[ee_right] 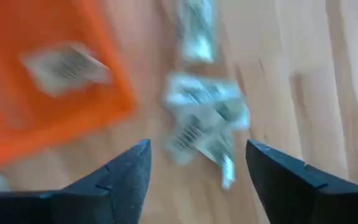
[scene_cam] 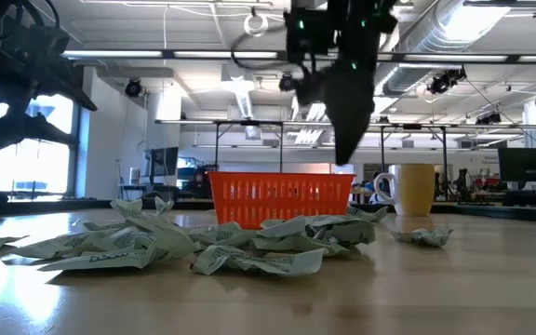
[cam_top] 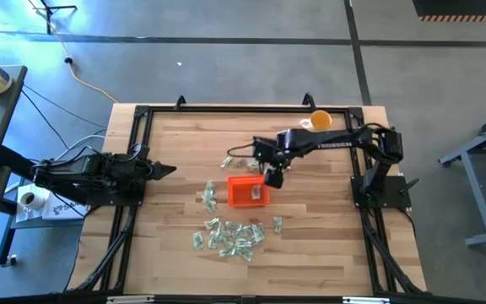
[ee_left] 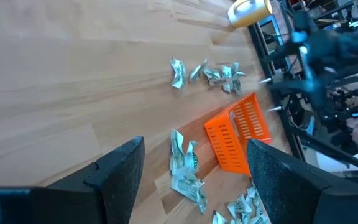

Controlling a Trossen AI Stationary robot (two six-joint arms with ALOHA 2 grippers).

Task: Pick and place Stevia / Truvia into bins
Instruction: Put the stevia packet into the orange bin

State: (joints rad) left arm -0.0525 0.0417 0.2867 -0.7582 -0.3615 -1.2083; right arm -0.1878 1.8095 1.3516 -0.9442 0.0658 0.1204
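One right tool [cam_top: 273, 178], fingers apart, empty, above the orange tray's [cam_top: 245, 201] far corner.

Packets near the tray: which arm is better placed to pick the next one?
Probably the right. Its end effector hangs open at the tray's far right corner, with packets scattered close around. The left end effector waits open at the table's left edge, farther from them.
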